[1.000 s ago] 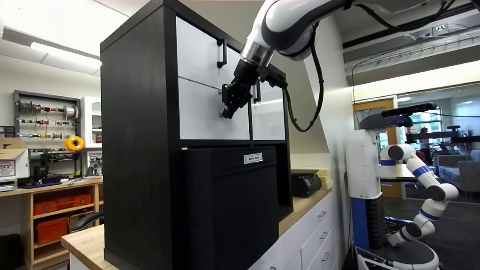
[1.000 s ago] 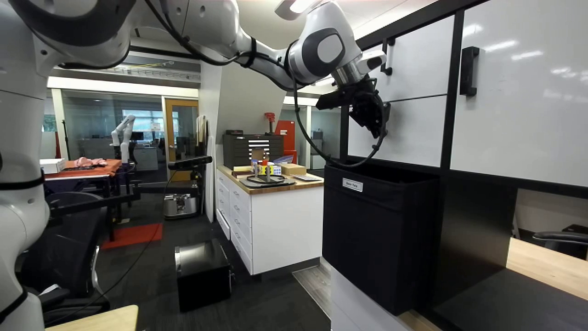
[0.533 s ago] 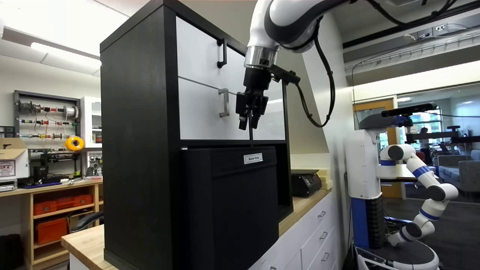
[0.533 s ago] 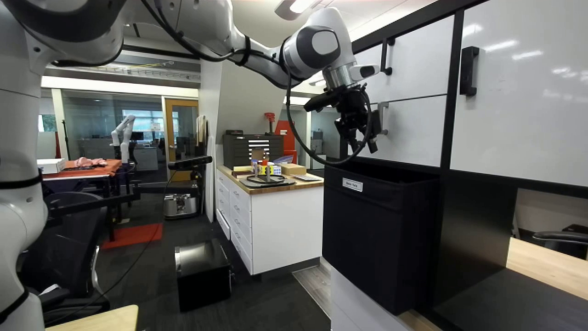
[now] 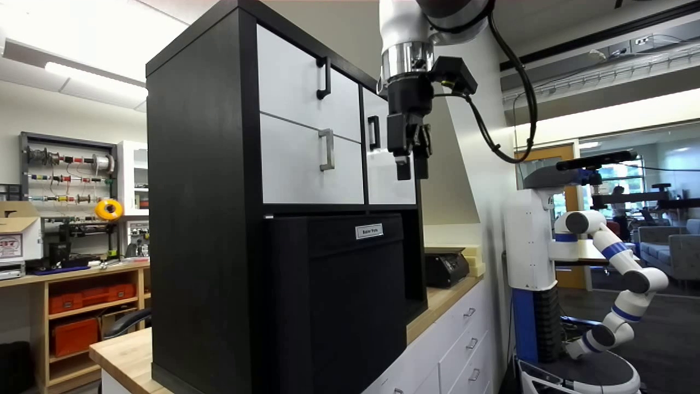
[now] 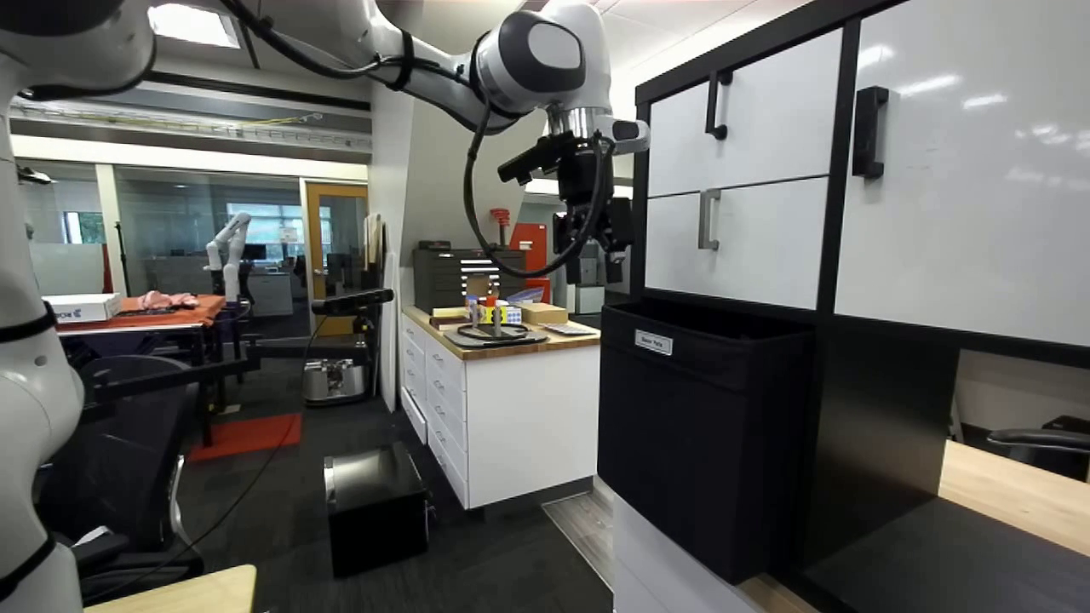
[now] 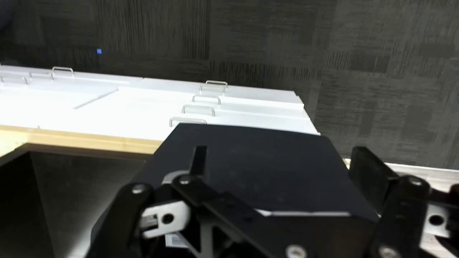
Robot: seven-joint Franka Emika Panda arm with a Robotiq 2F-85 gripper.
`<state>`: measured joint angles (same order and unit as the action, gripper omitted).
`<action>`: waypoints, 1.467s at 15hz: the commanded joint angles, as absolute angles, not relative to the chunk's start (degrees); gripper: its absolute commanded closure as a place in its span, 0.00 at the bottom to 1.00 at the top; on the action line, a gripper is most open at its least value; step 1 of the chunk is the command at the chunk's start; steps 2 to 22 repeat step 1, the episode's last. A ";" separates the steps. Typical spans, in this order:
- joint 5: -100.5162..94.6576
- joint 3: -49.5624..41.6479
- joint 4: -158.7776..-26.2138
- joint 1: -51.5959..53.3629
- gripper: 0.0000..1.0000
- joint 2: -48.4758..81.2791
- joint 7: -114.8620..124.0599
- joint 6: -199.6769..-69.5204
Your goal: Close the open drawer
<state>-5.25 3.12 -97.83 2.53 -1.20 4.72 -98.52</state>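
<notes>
Two wide white drawer fronts stand one above the other in the tall black cabinet (image 5: 197,208). The upper drawer (image 5: 290,76) has a black bar handle (image 5: 326,78), and the lower white front (image 5: 295,169) a grey one (image 5: 327,149). Both sit flush with the cabinet in both exterior views. My gripper (image 5: 412,174) hangs pointing down, out in front of the cabinet and apart from both fronts. In an exterior view, clear space separates the gripper (image 6: 593,272) from the grey handle (image 6: 708,220). In the wrist view the gripper (image 7: 282,161) is open, nothing between its fingers.
Below the drawer fronts a black fabric bin (image 5: 339,295) with a white label juts out. Beside them is a large white door (image 6: 971,187) with a black handle. A counter with white drawers (image 6: 532,426) and a black box (image 6: 379,511) on the floor stand farther off.
My gripper has backed away from the lower front's handle, which it covered before, and swung to point straight down. Its fingers have spread apart. The drawer fronts have not moved.
</notes>
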 commanded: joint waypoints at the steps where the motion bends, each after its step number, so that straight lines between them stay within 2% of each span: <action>1: -4.82 3.06 -98.84 2.60 0.00 -1.96 4.74 -97.58; 22: -4.82 3.06 -98.84 2.60 0.00 -1.96 4.74 -97.58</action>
